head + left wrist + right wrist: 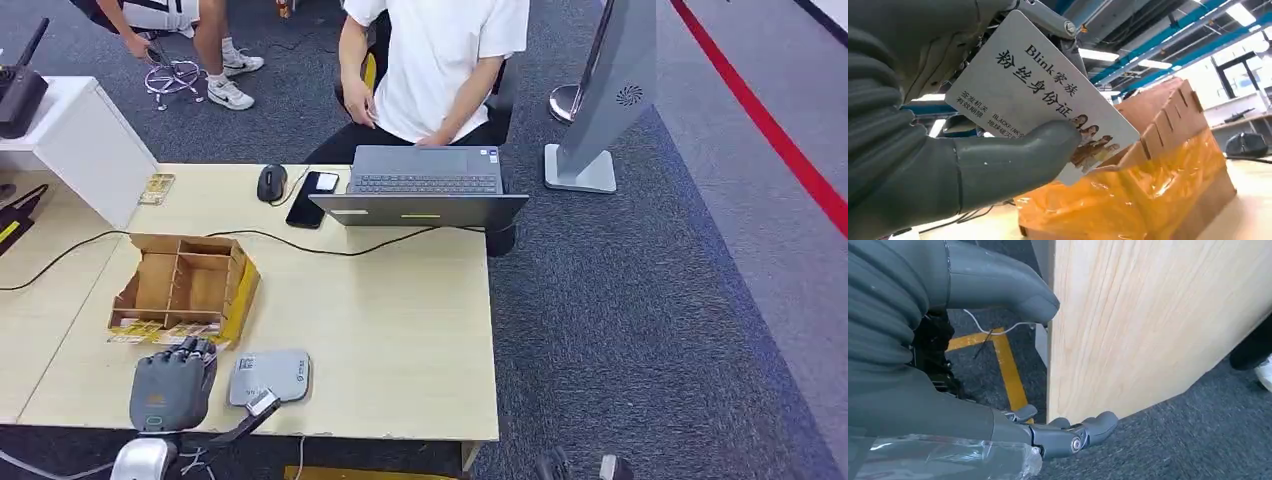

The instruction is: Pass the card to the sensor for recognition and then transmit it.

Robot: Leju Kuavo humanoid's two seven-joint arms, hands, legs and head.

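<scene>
One card [1038, 95] pinched in left hand [172, 385], one sensor [270, 376], one box [185, 285], right hand [948, 365] empty and apart-fingered, wooden table [400, 320], grey carpet [650, 300].

Grey ribbed left hand [172, 385], darker fingers [192, 349]

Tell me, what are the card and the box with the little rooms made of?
The card the left hand holds looks like stiff plastic with a smooth, faintly glossy printed face; it stays flat. The box looks like brown cardboard: matte, with slotted dividers. Shiny, crinkly yellow film, probably plastic, wraps its side.
</scene>
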